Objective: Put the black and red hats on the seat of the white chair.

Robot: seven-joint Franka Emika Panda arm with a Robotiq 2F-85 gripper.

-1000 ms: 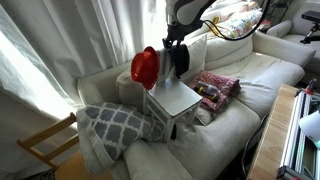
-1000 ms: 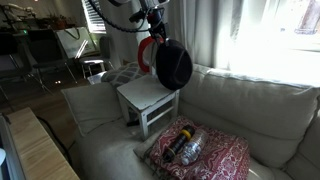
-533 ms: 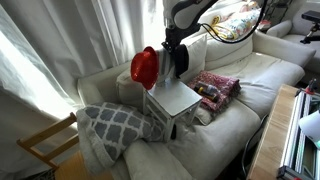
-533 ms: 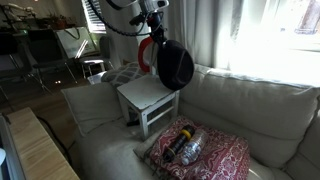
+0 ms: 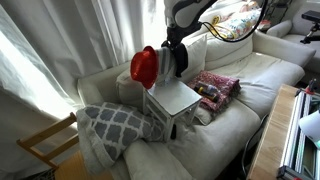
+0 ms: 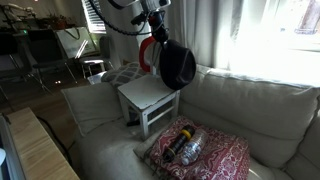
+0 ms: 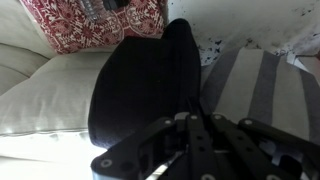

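Note:
A small white chair [image 5: 172, 98] [image 6: 146, 92] stands on the sofa. The red hat [image 5: 144, 67] [image 6: 146, 50] and the black hat [image 5: 181, 58] [image 6: 175, 65] hang at its backrest, above the seat. My gripper [image 5: 172, 42] [image 6: 157, 30] comes down from above onto the top of the black hat. In the wrist view the gripper [image 7: 186, 128] has its jaws pressed together at the upper edge of the black hat [image 7: 140, 90], which fills the middle of the picture. The red hat is out of the wrist view.
A red patterned cushion [image 5: 213, 87] [image 6: 200, 152] [image 7: 95, 25] with a bottle on it lies beside the chair. A grey patterned pillow [image 5: 110, 125] lies on the chair's other side. Curtains hang behind the sofa. A wooden chair [image 5: 45, 145] and a wooden tabletop [image 5: 275, 125] stand nearby.
The jaws have closed on the top of the black hat. The arm and both hats have hardly moved.

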